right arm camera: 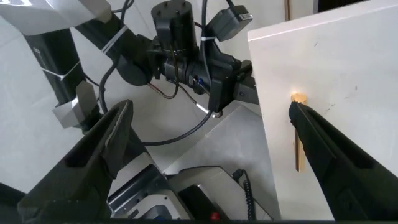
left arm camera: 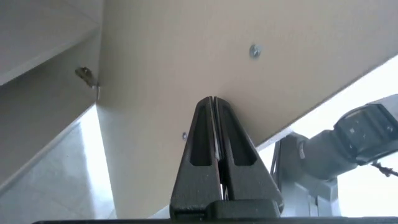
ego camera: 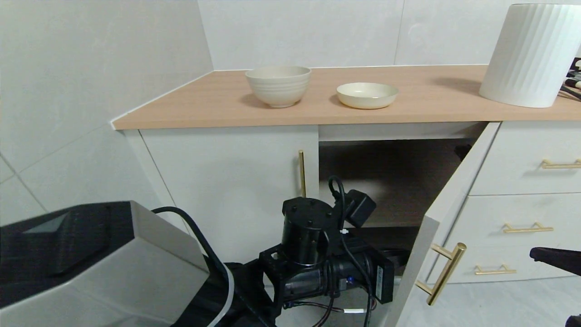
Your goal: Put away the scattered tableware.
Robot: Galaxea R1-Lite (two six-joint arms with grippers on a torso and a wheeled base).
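The door [ego camera: 454,195] is open, but bowl [ego camera: 278,85] and dish [ego camera: 366,95] wait on the counter [ego camera: 431,97] above shut left fingers [left arm camera: 200,146] and wide-open right fingers [right arm camera: 323,146], both empty.

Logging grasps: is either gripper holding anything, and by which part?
Nothing is held: the left gripper is shut on nothing, the right gripper open near the door handle.

head camera looks down over the counter [ego camera: 426,97]; both wrist cameras closely face the open door [ego camera: 455,181].
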